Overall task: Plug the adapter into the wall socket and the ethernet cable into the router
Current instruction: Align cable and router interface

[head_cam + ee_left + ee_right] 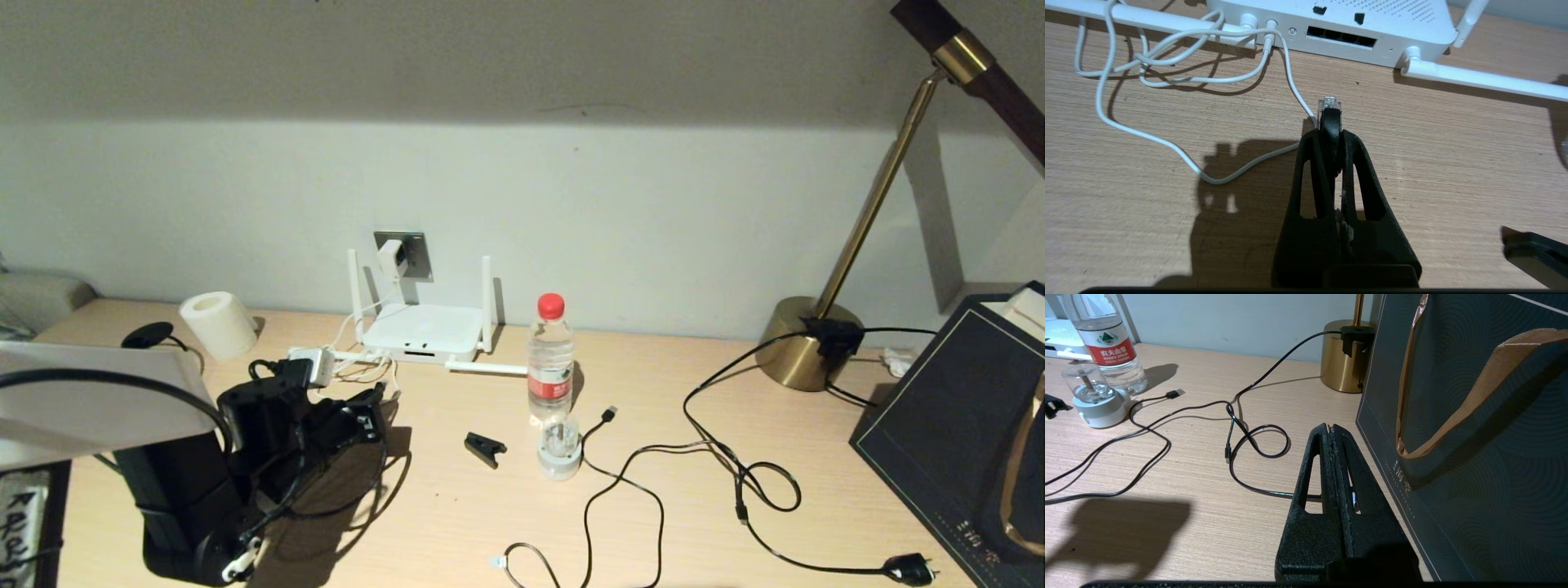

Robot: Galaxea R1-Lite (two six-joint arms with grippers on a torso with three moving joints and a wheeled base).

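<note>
White plastic marks the router (422,330) at the desk's (457,523) back edge in my head view, with the adapter (391,260) seated in the wall socket (414,253) above it. My left gripper (371,408) sits just in front of the router. On the left wrist view, that gripper (1331,134) is clamped on the ethernet cable (1329,112), clear tip pointing at the router's ports (1341,36), not touching. On the right wrist view, my right gripper (1331,430) is closed on nothing, beside a dark paper bag (1474,416) near the desk's right edge.
</note>
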